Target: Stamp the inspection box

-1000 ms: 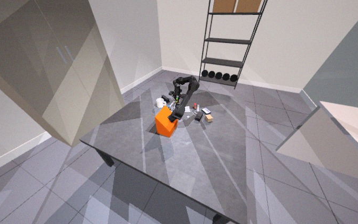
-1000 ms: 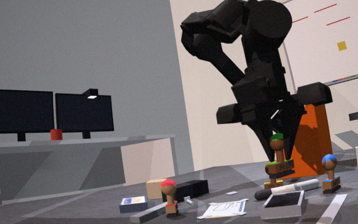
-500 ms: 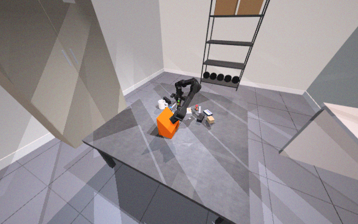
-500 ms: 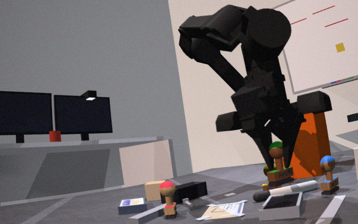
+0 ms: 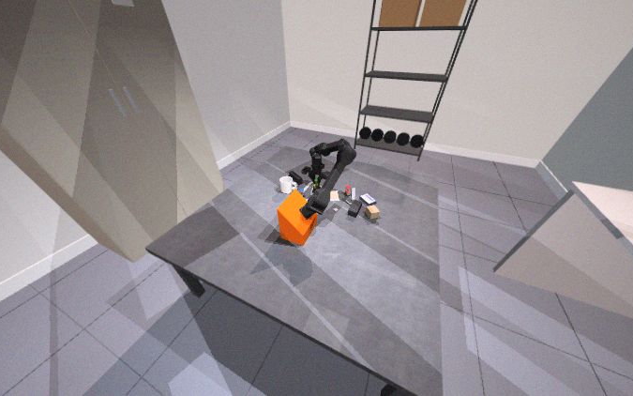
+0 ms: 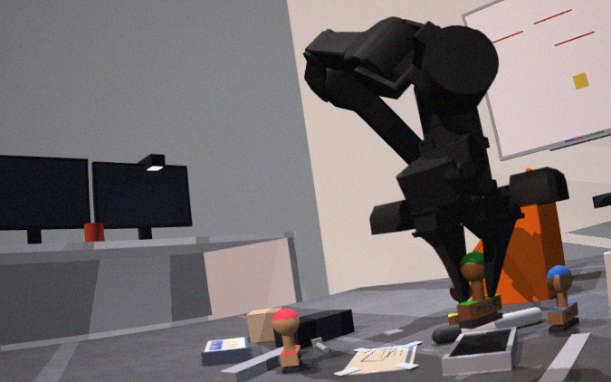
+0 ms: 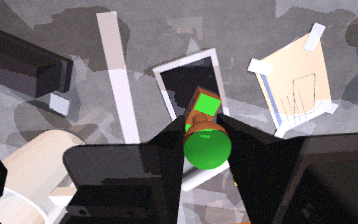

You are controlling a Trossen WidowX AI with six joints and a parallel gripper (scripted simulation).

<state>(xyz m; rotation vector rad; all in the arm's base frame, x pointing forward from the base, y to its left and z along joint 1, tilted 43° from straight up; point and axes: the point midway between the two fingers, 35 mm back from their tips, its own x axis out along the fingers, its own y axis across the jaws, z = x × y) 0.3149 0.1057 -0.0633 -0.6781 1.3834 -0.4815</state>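
My gripper (image 6: pixel 477 290) (image 7: pixel 200 119) is shut on the green-topped PASS stamp (image 6: pixel 479 308) (image 7: pixel 207 149) and holds it upright, by its handle. In the exterior view the stamp's base is a little above the ink pad (image 6: pixel 481 344) (image 7: pixel 186 80), toward its far side. In the wrist view the base overlaps the pad's near part. The pad is a dark square in a white tray. The cream card (image 6: pixel 378 359) (image 7: pixel 292 82) is taped down beside the pad, with a thin box outline and some strokes on it. The stamp's underside is hidden.
A red-topped stamp (image 6: pixel 286 332) stands past the card, a blue-topped stamp (image 6: pixel 560 290) beyond the pad. A marker (image 6: pixel 525 317) lies behind the pad. A white strip (image 7: pixel 119 80), white mug (image 5: pixel 286 184), black box (image 6: pixel 326 328) and orange block (image 5: pixel 294 221) are nearby.
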